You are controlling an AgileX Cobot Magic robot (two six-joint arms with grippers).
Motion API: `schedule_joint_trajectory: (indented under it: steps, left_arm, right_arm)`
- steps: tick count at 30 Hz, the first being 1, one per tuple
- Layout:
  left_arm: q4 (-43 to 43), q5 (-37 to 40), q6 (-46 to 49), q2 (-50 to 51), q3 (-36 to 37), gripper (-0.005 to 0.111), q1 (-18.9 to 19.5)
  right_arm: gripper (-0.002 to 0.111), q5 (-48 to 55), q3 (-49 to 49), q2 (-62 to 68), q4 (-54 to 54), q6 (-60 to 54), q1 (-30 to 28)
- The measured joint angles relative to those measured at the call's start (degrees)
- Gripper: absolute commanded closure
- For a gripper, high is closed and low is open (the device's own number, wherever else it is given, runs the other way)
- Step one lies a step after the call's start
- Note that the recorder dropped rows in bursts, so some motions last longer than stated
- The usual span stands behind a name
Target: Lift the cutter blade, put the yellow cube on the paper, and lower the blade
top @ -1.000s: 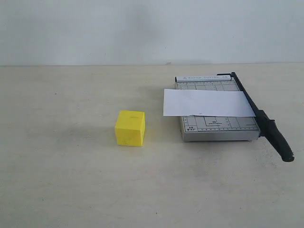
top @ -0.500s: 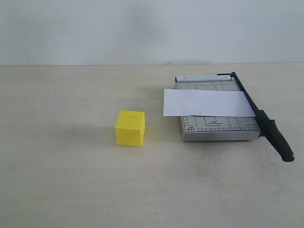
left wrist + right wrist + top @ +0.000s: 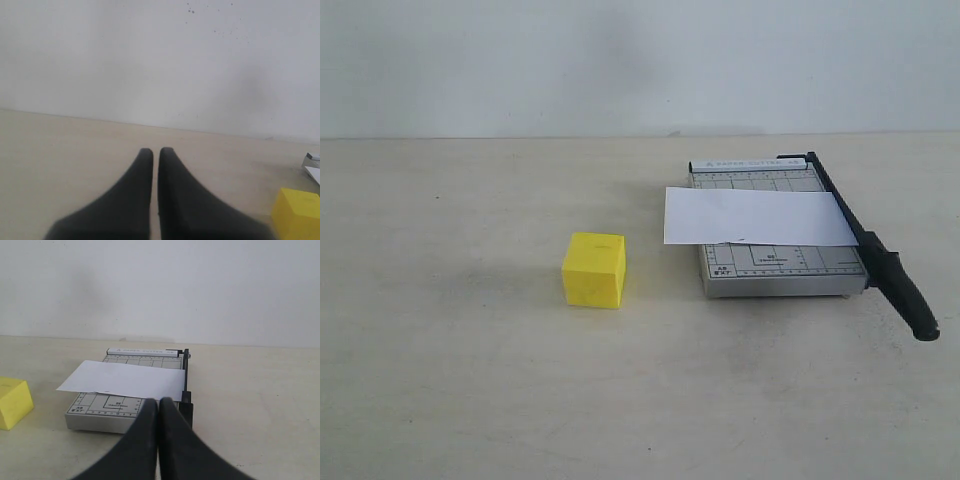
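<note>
Bare beige table [image 3: 470, 380], white wall. We see the cutter blade [image 3: 880, 262] down along the trimmer base's [image 3: 780, 262] right edge, the paper [image 3: 755, 216] across the base and the yellow cube [image 3: 594, 270] left of it. Left gripper [image 3: 155, 152] and right gripper [image 3: 158, 402] are both pressed together, empty. Risk we'd flag: lifting the blade nudges the base and the loose paper slides.

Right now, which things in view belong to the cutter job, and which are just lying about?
Belongs to the job: cutter blade, yellow cube, paper, grey trimmer base.
Just there: table, back wall.
</note>
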Motion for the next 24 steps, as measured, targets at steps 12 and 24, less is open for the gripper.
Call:
schedule_joint_trajectory:
  steps: [12, 24]
  left_arm:
    - [0.0, 0.0, 0.0, 0.0, 0.0, 0.102, 0.0]
    - [0.0, 0.0, 0.0, 0.0, 0.0, 0.102, 0.0]
  right_arm:
    - [0.108, 0.0, 0.0, 0.0, 0.0, 0.0, 0.0]
    - [0.108, -19.7, 0.0, 0.0, 1.5, 21.8, 0.0]
